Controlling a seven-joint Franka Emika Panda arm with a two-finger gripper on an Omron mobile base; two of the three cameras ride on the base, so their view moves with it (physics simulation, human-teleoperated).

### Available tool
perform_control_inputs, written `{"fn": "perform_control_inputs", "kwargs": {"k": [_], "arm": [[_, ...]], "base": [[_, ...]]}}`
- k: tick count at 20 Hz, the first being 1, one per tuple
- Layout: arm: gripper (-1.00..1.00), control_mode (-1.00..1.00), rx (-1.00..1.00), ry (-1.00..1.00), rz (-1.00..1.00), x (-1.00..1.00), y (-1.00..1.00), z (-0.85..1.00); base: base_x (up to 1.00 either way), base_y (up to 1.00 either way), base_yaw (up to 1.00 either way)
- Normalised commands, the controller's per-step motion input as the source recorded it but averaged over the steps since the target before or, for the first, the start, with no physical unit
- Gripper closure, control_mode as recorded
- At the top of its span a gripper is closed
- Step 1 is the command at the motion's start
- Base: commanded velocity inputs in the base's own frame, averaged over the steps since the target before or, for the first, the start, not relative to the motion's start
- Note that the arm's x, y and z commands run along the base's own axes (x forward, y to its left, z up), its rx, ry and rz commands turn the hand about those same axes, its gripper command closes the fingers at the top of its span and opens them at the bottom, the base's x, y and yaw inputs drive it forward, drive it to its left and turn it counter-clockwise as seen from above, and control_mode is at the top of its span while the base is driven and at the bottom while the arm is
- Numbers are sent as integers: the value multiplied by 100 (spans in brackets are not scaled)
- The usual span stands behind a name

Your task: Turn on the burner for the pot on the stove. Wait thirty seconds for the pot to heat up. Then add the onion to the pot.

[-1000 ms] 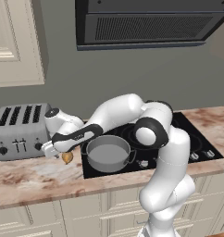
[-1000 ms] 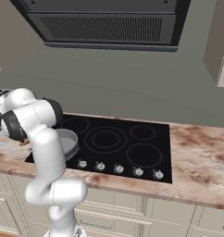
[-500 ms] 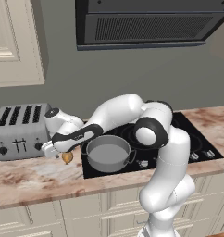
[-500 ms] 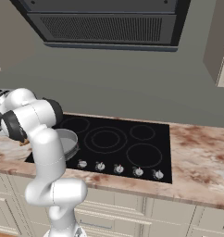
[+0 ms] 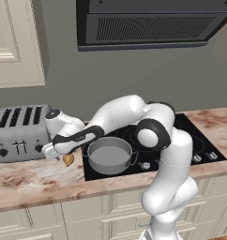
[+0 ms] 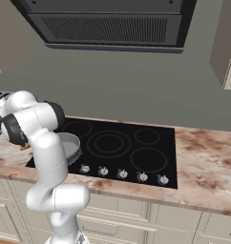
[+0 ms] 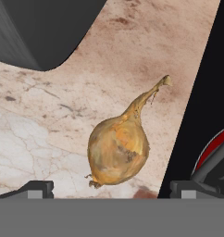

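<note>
While the gripper point(image 7: 107, 189) hangs with jaws wide apart and empty over the onion point(image 7: 118, 149), lying lower centre of the hand view on the counter point(image 7: 49, 115) beside the stove point(image 7: 204, 92), it looks light, firm and papery-slick, best pinched across its round belly, not the thin stem.

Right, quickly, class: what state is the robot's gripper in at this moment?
Gripper: open, holding nothing; its fingers stand wide on either side of the onion, which lies on the counter.
</note>
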Motion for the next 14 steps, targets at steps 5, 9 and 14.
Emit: {"fn": "perform_control_inputs", "kwargs": {"k": [5,9,14], "arm": [[-100,-100,0,0,0,0,0,0],[-100,-100,0,0,0,0,0,0],[-100,-100,0,0,0,0,0,0]], "base": [[0,0,0],[0,0,0],[0,0,0]]}}
